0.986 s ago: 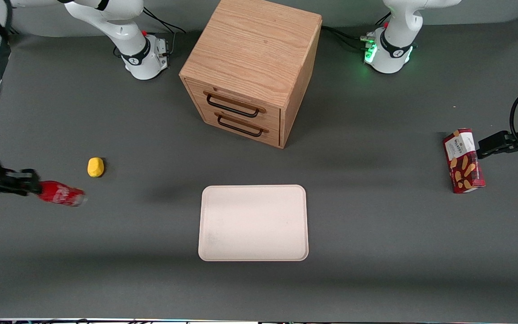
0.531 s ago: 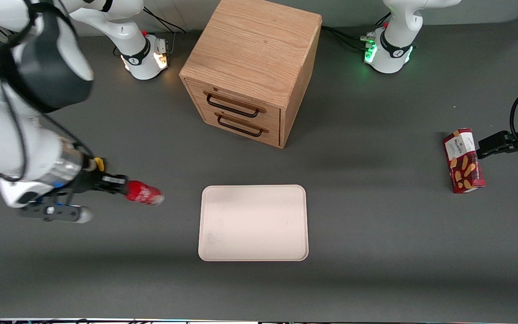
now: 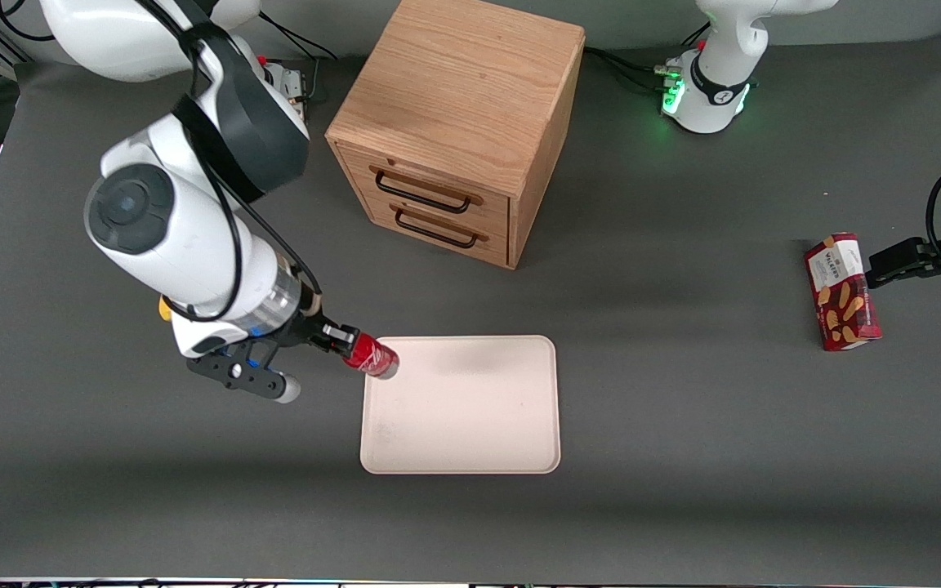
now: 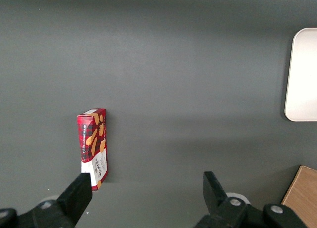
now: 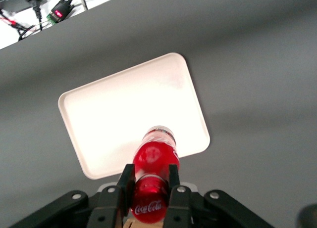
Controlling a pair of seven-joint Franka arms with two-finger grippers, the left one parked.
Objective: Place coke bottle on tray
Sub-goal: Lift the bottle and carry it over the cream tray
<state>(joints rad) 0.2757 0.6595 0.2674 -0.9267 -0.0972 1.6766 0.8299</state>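
My right gripper [image 3: 345,346] is shut on the coke bottle [image 3: 372,358], a small glossy red bottle with a clear base. It holds the bottle tilted in the air, its base over the tray's corner toward the working arm's end. In the right wrist view the fingers [image 5: 126,182] clamp the bottle [image 5: 156,161] near its cap end, white script showing. The pale pinkish-cream tray [image 3: 470,425] lies flat on the table, nearer the front camera than the cabinet; it also shows in the right wrist view [image 5: 109,119] and at the edge of the left wrist view [image 4: 303,74].
A wooden two-drawer cabinet [image 3: 458,122] stands farther from the front camera than the tray. A red snack box [image 3: 841,291] lies toward the parked arm's end, also in the left wrist view [image 4: 92,141]. A yellow object [image 3: 163,308] is mostly hidden by my arm.
My right gripper has carried the coke bottle from the working arm's end of the table toward the middle; the bottle's base now hangs over the tray's corner.
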